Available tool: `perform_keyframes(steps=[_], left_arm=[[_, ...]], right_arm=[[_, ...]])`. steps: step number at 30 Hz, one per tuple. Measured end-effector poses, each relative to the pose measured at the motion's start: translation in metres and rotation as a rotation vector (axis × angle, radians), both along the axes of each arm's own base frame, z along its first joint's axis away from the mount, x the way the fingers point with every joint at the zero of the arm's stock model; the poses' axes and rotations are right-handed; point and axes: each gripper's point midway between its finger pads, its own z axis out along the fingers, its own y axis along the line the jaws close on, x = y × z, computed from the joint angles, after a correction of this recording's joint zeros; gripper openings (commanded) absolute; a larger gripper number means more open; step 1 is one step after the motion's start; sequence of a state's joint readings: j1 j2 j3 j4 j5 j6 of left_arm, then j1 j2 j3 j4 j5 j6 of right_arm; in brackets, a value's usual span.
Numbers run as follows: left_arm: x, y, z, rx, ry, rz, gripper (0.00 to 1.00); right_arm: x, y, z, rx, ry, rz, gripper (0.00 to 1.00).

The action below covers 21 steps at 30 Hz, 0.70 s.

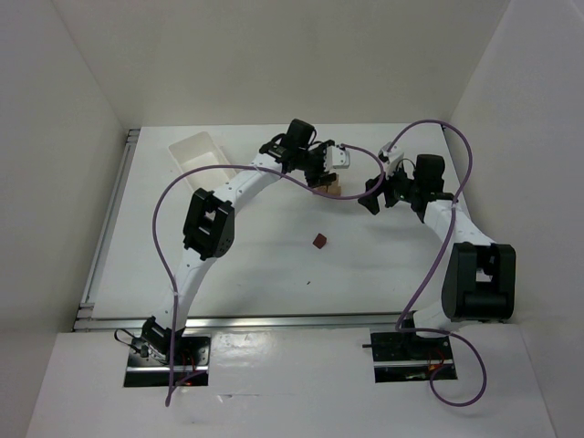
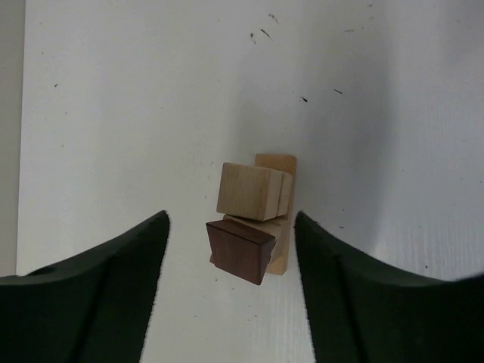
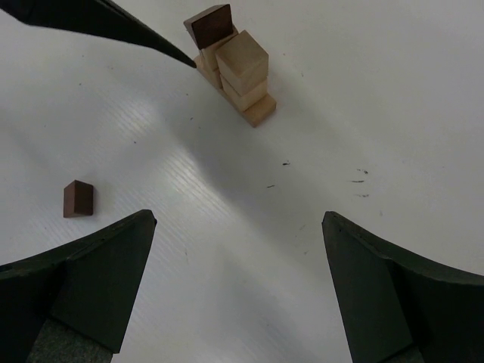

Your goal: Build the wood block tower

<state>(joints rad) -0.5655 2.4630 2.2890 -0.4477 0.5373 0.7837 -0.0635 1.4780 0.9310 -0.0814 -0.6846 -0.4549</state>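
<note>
The left tool stands open astride the wood block tower toward the counter's far edge, and the right tool gapes empty.

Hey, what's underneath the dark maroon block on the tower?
A light tan block sits directly beneath, above the flat plank. The maroon block and neighbouring cubes hide whether another lies between.

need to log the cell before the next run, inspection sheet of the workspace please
surface: white table, few dark specks
job's things: wood block tower, tan blocks, maroon piece on top; one loose maroon block apart from it
clutter: white tray, far left
grippers: left gripper jaws open either side of the tower; right gripper jaws open, empty
cables: purple cables loop off both arms
surroundings: white walls
</note>
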Motion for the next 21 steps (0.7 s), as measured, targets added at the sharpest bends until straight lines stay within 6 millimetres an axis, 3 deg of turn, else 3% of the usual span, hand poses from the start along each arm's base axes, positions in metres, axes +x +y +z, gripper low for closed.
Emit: perform_keyframes(steps=[3,9,14,17,21], left_arm=[[0.000,-0.001,0.002,-0.007,-0.002,0.001,1.00],[-0.002,-0.001,0.023,-0.046,0.008,0.029,1.00],[-0.009,0.008,0.080,-0.158,0.041,0.105,1.00],[-0.011,0.036,0.127,-0.271,0.100,0.253,1.00],[0.008,0.102,0.190,-0.437,0.181,0.664,1.00]], right_arm=[[0.000,0.001,0.001,0.005,-0.002,0.008,1.00],[-0.001,0.004,0.003,0.015,-0.002,0.021,1.00],[-0.003,0.006,0.003,0.027,0.004,0.026,1.00],[-0.001,0.007,0.010,0.056,0.001,0.006,1.00],[0.000,0.006,0.026,0.115,0.021,-0.090,1.00]])
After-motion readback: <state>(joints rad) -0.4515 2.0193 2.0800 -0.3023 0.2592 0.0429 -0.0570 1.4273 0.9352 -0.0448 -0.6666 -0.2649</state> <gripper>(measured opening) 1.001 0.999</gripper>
